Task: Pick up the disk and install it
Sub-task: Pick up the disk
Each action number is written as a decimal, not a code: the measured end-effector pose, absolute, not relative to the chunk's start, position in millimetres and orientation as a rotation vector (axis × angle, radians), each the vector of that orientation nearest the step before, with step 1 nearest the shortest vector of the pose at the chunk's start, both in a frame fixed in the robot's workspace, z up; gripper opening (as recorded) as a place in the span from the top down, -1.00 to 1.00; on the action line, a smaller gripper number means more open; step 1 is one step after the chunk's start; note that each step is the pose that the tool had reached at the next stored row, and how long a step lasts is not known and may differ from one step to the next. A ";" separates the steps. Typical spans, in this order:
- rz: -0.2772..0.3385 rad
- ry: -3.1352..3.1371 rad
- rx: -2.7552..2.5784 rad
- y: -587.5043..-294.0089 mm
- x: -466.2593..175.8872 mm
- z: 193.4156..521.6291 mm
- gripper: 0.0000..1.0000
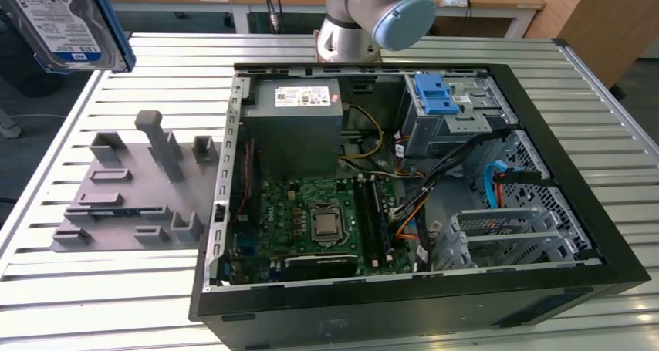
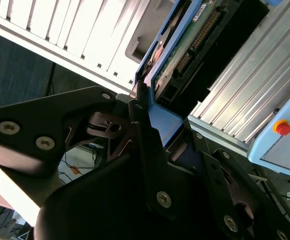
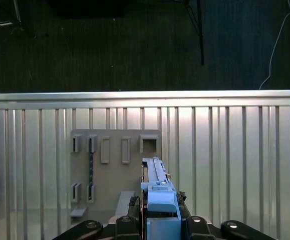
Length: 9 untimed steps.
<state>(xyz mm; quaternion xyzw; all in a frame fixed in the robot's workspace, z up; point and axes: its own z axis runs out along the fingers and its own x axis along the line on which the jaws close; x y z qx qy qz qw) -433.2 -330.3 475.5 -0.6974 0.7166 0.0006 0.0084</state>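
Note:
The disk (image 1: 62, 23) hangs high above the table's far corner at the exterior view's left, its blue-and-white label facing the camera and a blue rail along its edge. In the first wrist view the disk (image 3: 157, 187) stands edge-on between the black fingers of my gripper (image 3: 159, 222), which is shut on it. The second wrist view has the disk's connector end and blue rail (image 2: 184, 47) sticking out past the gripper (image 2: 172, 137). The disk is well above the grey holder plate (image 3: 115, 170).
An open computer case (image 1: 607, 235) lies on the slatted metal table (image 1: 103, 289), with a drive cage and blue latch (image 1: 437, 96) at its far corner and the grey power supply box (image 1: 299, 108) beside it. The grey holder plate (image 1: 134, 189) sits to the case's left.

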 end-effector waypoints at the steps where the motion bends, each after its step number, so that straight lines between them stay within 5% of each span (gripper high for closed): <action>1: 0.002 2.239 -2.179 -330.7 -432.9 475.5 0.27; 9: 0.002 2.239 -2.179 -338.5 -431.0 475.6 0.27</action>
